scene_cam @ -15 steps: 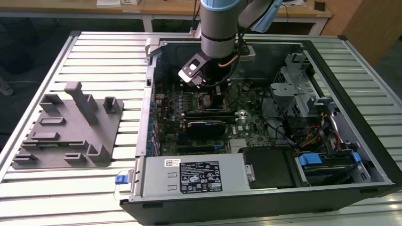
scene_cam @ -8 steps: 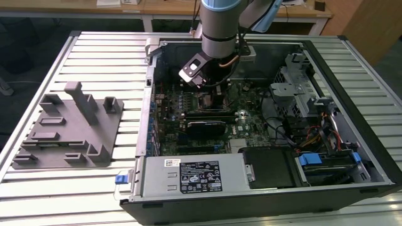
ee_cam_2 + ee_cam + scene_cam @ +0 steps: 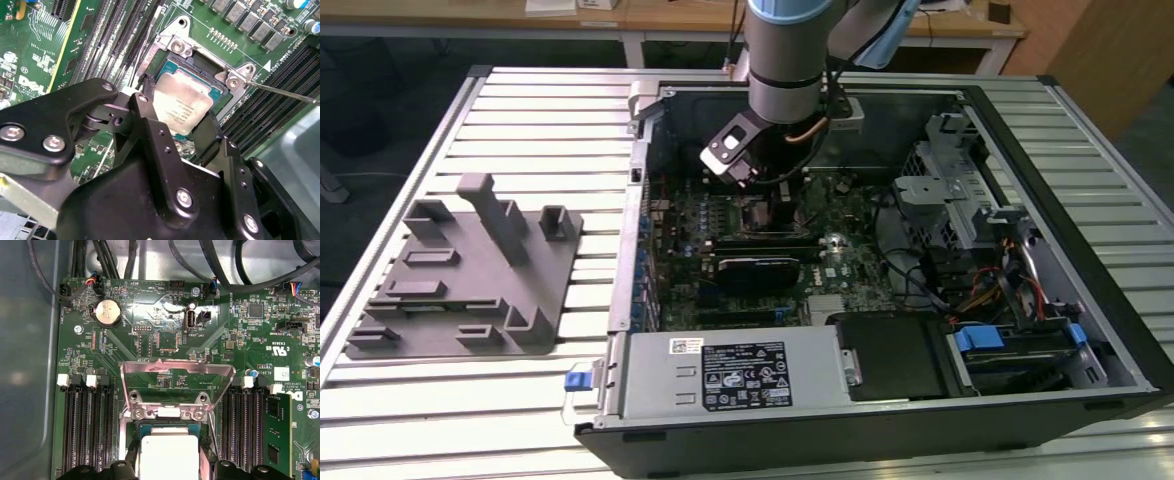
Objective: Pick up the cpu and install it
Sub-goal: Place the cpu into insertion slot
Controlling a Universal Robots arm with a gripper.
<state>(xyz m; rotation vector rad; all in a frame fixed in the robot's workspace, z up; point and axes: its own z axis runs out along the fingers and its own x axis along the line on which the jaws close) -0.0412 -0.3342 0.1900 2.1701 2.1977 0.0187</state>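
My claw (image 3: 769,203) is down inside an open computer case (image 3: 854,440) that lies on its side on a slatted metal surface (image 3: 520,110). It hangs over the far middle part of the green motherboard (image 3: 854,265). In both wrist views I am grasping the cpu (image 3: 185,100) (image 3: 169,452), with my 2 black fingers (image 3: 207,132) pressed against opposite edges of its shiny silver top. The claw (image 3: 177,105) (image 3: 169,466) holds it right at the socket (image 3: 197,60), square to the opening. I cannot tell whether the chip is fully seated or sits just above the contacts. The metal hold-down frame (image 3: 177,365) is swung up and open on the side of the socket away from me. In the second wrist view a thin metal lever rod (image 3: 285,93) sticks out beside one corner bracket. In the first wrist view rows of black memory slots run along both sides of the socket, and 1 memory stick (image 3: 277,435) stands in a slot off to one side. A round coin battery (image 3: 107,311) sits on the board beyond the raised frame, near some cable plugs. In the exterior view, a grey plastic block (image 3: 467,270) with upright posts rests on the surface at the exterior view's left, well apart from the case. A metal power supply box (image 3: 720,370) fills the near corner of the case.
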